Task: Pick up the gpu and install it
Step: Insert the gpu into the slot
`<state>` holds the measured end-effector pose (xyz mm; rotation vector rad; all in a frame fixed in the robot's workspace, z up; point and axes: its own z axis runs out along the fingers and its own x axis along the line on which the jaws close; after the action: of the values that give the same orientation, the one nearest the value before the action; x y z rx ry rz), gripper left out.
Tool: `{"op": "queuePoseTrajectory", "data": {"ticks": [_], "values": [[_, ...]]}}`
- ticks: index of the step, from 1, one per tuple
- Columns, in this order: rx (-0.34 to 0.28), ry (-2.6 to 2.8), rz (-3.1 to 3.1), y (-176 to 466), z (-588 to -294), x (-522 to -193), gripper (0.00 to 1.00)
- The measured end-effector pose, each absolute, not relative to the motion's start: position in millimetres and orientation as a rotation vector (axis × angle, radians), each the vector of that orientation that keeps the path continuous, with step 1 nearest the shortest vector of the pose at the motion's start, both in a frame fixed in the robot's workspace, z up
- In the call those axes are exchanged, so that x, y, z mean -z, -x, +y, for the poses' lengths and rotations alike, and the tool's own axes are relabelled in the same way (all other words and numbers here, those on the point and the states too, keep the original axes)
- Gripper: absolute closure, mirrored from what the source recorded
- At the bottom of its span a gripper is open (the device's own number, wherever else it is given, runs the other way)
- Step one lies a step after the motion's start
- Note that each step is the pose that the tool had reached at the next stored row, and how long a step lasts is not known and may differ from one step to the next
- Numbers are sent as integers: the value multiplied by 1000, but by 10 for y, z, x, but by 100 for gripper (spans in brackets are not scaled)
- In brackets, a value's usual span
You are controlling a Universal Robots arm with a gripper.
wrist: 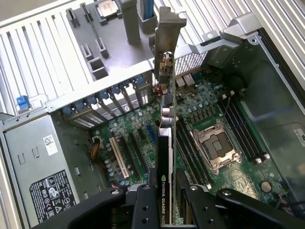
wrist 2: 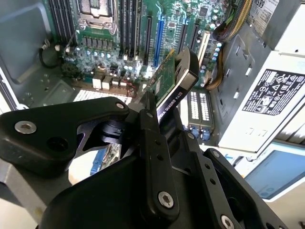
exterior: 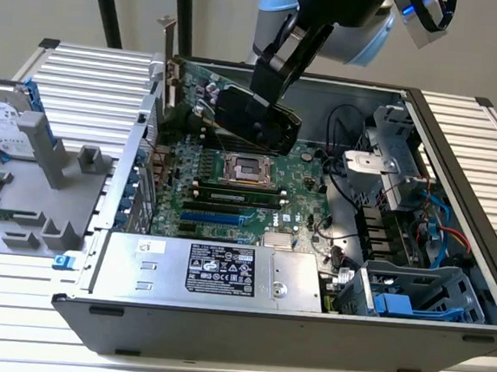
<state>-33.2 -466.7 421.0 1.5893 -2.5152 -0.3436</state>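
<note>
Gripper (exterior: 269,101) clamped on gpu (exterior: 238,107), held tilted above motherboard (exterior: 230,193) near case's rear edge. Risk: misaligned descent, bracket snagging rear wall.

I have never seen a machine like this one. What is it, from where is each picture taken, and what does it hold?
This is a robot arm working over an open computer case that lies on a ribbed metal table. The exterior view comes from a camera off the arm and sees the whole scene. Both wrist views come from cameras on the arm, looking along its tool.

The tool is shut on the gpu, a slim green card with a black cooler and a silver end bracket. The card hangs above the motherboard, not yet in a slot.

In the case you also see the grey power supply. To the exterior view's left, a grey tray holds other parts, among them a hard drive.
</note>
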Motion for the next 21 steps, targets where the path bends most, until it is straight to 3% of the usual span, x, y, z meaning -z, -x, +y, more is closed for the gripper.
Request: {"op": "queuePoseTrajectory", "data": {"ticks": [21], "values": [[330, -1716, -2418, 309, -4667, -4211, 100]]}}
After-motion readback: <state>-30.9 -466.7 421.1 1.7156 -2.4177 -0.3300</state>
